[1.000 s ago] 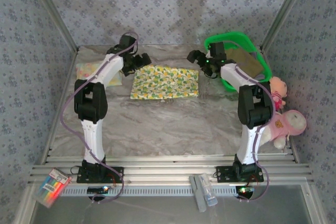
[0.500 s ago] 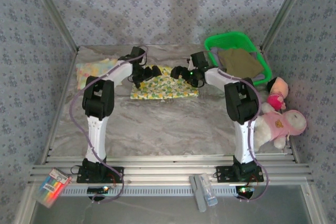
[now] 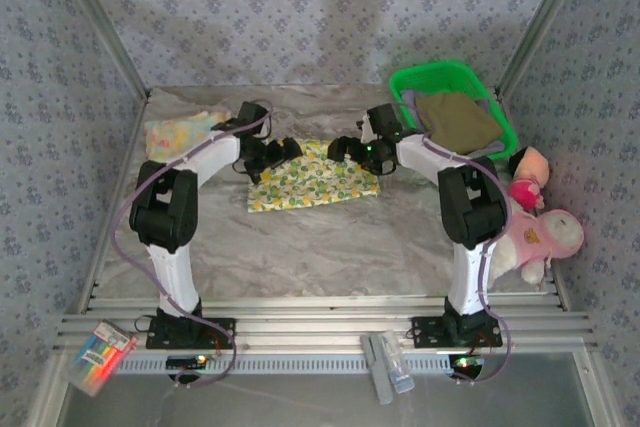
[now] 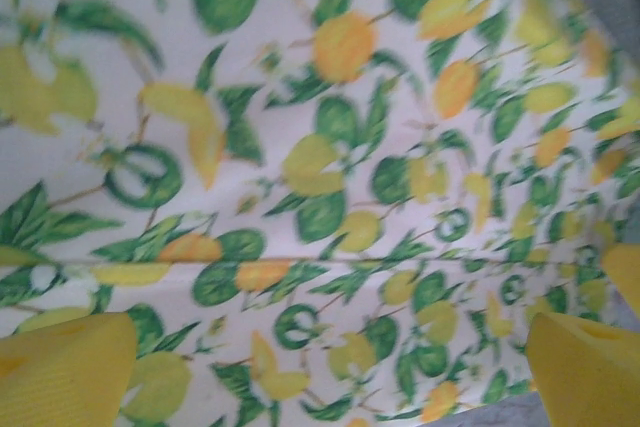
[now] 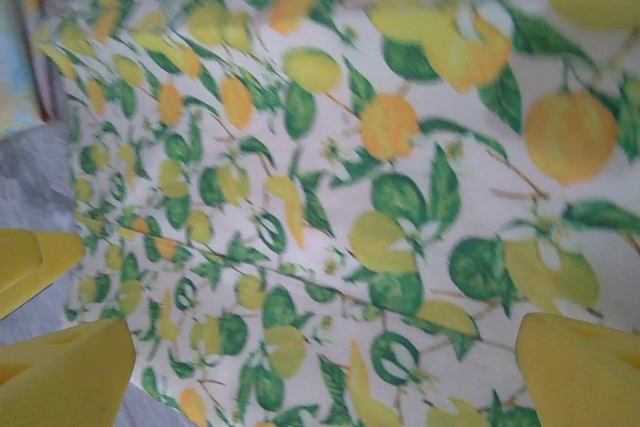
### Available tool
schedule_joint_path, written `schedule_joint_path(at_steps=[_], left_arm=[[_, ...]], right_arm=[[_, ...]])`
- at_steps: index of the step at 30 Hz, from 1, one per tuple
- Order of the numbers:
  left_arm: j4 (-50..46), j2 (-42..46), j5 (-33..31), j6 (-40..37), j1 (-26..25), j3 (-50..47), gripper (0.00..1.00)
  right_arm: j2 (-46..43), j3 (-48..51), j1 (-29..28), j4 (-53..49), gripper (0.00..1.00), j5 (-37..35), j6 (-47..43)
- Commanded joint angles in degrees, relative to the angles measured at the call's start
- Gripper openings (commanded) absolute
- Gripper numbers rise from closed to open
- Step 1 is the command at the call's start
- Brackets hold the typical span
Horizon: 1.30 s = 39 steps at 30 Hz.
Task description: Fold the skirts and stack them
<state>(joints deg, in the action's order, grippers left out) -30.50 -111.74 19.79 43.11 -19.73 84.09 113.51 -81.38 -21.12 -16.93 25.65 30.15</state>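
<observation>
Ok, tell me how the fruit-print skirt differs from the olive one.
The fruit-print skirt is pale with yellow and green fruit; the olive skirt is plain. The fruit-print skirt lies spread flat on the table; the olive skirt sits rumpled inside the green basket. Both are soft cloth.

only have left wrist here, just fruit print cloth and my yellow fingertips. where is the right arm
Observer: The right gripper is over the far right part of the fruit-print skirt, jaws open, facing the left gripper.
Operator: any other skirts around
Observer: An olive-khaki skirt lies in the green basket at the far right.
Operator: and on my side
Observer: A pastel floral skirt lies on the table near its far left corner.
</observation>
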Motion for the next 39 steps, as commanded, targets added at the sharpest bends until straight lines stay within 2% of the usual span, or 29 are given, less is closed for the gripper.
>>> schedule_joint_path(at_steps=[1,9,13,17,25,31,35,37,39], left_arm=[[-1.7,-4.4,-1.1,-0.2,0.6,8.3,1.00],[-1.2,-16.0,-0.7,2.8,3.3,20.5,1.00],[-2.9,-20.0,-3.2,3.0,3.8,24.1,1.00],[-1.8,-21.9,-3.6,4.0,3.9,23.6,1.00],[-1.8,-22.9,-4.3,1.8,4.2,19.6,1.00],[-2.4,-22.7,-5.1,-0.1,5.5,17.8,1.00],[-3.1,-22.2,-4.6,-1.4,5.8,18.8,1.00],[-3.8,-21.8,-3.1,-1.9,5.8,20.3,1.00],[-2.9,-21.3,1.6,-2.3,5.8,22.2,1.00]], right_arm=[[3.0,-5.3,-1.1,4.9,1.00,3.0,1.2],[11.3,-13.8,-4.7,13.1,1.00,4.5,3.0],[15.1,-16.3,-4.6,16.3,0.99,4.7,4.3],[17.4,-16.4,-4.1,17.7,0.99,0.4,3.6],[16.5,-9.6,-0.2,18.0,0.98,-8.3,8.1],[13.0,-3.0,3.2,17.8,0.98,-10.3,7.4],[12.3,-1.2,4.4,17.9,0.98,-9.0,6.8],[12.0,-1.1,4.6,17.3,0.98,-8.8,6.3],[11.9,-1.1,4.5,17.5,0.98,-8.0,6.4]])
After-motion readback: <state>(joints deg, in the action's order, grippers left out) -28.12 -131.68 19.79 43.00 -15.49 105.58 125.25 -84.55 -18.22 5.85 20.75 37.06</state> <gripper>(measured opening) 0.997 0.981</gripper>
